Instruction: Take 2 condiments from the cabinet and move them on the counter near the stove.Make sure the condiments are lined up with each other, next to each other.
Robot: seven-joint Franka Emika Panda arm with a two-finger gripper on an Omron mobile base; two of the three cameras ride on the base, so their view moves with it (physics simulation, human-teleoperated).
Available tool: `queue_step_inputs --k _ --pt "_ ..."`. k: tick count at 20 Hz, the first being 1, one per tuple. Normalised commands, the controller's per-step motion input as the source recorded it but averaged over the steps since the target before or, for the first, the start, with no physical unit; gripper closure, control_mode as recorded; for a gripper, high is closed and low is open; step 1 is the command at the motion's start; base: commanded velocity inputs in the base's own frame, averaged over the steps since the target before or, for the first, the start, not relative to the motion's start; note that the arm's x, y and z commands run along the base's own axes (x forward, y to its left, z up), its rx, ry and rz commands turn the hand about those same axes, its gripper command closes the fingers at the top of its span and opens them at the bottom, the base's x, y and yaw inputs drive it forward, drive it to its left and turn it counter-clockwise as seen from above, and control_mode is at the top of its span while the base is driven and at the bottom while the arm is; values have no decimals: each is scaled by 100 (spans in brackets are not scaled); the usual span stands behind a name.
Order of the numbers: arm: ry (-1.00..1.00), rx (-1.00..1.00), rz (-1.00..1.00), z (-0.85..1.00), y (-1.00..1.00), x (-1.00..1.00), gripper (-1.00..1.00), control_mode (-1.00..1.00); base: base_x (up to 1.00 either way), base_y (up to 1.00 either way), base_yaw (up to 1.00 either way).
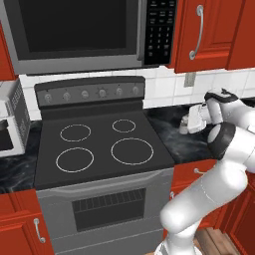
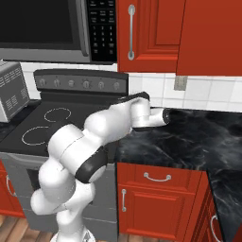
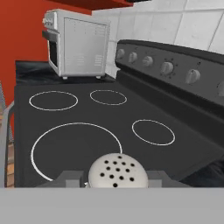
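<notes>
No readable writing on shaker (image 3: 117, 171).

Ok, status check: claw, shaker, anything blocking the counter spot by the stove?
Claw shut on small grey-white perforated-cap shaker. Held low beside dark grey four-burner stove, over black marble counter. Nothing seen in the way.

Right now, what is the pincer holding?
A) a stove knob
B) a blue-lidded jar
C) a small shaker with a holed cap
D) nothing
C: in the hand view the shaker, its domed cap dotted with holes, sits clamped in the pincer beside the stove.
</notes>
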Motion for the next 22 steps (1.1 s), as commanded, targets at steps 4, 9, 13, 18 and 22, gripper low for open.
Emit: queue_step_inputs --k 4,9,13,18,22 --pt "1 -4 1 -26 9 4 100 -100 0 0 0" --pt "8 -4 0 -25 15 13 100 -100 0 0 0" --pt "8 0 3 -25 17 24 100 -100 0 0 0" --pt "2 2 12 -34 6 22 100 -100 0 0 0" --pt "0 1 13 -31 4 24 100 -100 0 0 0"
